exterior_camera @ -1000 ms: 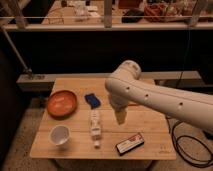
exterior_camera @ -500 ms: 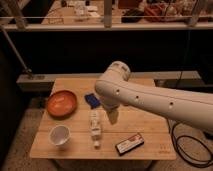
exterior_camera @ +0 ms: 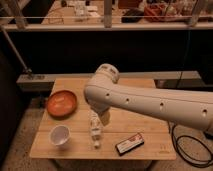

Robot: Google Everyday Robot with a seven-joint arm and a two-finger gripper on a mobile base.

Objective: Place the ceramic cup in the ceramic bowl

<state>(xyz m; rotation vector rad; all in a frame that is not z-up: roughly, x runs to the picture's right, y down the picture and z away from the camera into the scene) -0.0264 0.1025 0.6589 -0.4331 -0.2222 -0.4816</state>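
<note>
Work area: a rectangular wooden surface (exterior_camera: 150, 131) with a pale, straight grain, standing on a speckled floor.

Ceramic cup (exterior_camera: 59, 134): small, white, round and handleless, narrowing toward its base. It stands upright with its mouth up near the front left corner of the surface. Nothing touches it.

Ceramic bowl (exterior_camera: 62, 103): shallow, round, terracotta orange-brown with a lighter orange inside. It sits on the left side of the surface, behind the cup and apart from it. No contents show inside.

Arm (exterior_camera: 150, 102): a thick, smooth white shell with small dark dots along it. It enters from the right and bends at a rounded joint above the middle of the surface.

Gripper (exterior_camera: 103, 116): it hangs below that joint as a short pale tan part over the middle of the surface, to the right of the bowl and well apart from the cup. Whether the jaws are open or closed cannot be told.

White bottle-like object (exterior_camera: 94, 132): slim, lying on the surface just below the gripper, its narrow end toward the front edge.

Black flat rectangular object (exterior_camera: 129, 144): it carries a light label and lies at an angle near the front edge, right of the bottle-like object.

A dark cable (exterior_camera: 186, 154) loops on the floor at the right.
</note>
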